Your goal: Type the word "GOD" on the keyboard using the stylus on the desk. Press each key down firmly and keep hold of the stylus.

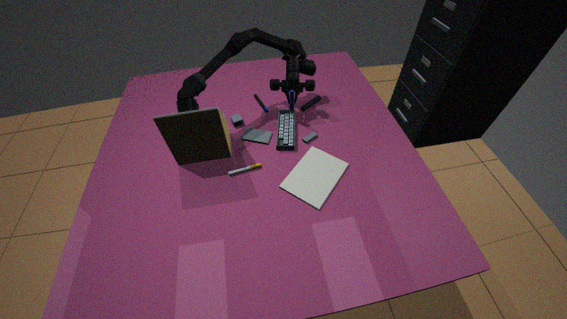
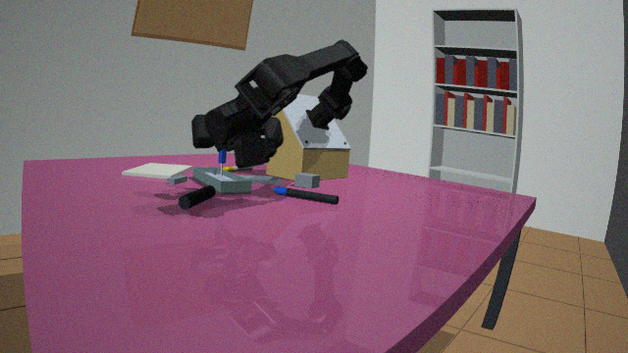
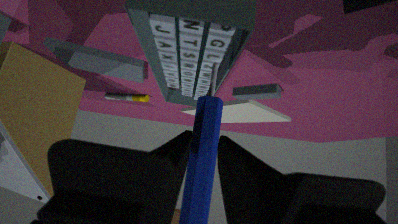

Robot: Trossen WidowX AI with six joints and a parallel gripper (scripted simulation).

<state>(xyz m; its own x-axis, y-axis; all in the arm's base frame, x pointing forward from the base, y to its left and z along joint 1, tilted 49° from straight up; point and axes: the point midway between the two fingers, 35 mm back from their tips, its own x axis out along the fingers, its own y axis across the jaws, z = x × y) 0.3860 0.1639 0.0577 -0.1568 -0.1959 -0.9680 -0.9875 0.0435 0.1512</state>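
Note:
My gripper (image 1: 291, 94) (image 2: 223, 149) (image 3: 205, 139) is shut on the blue stylus (image 1: 291, 101) (image 2: 222, 157) (image 3: 204, 155), which points down with its thin metal tip at the keyboard. The keyboard (image 1: 286, 128) (image 2: 235, 186) (image 3: 190, 12) lies under the gripper, its near end closest to the stylus in the exterior view. In the wrist view the G key (image 3: 218, 42) shows near this end, and the tip overlaps the keys just beyond the L. Whether the tip touches a key cannot be told. The O and D keys are too small or hidden to tell.
A black cylinder (image 1: 311, 103) (image 2: 196, 197) and a blue-capped marker (image 1: 260, 103) (image 2: 314, 195) lie near the keyboard. A grey block (image 1: 236, 120) (image 2: 307, 180), small grey bar (image 1: 310, 137) (image 3: 257, 91), white pad (image 1: 314, 177), yellow-tipped marker (image 1: 244, 169) and wooden stand (image 1: 195, 137) surround it.

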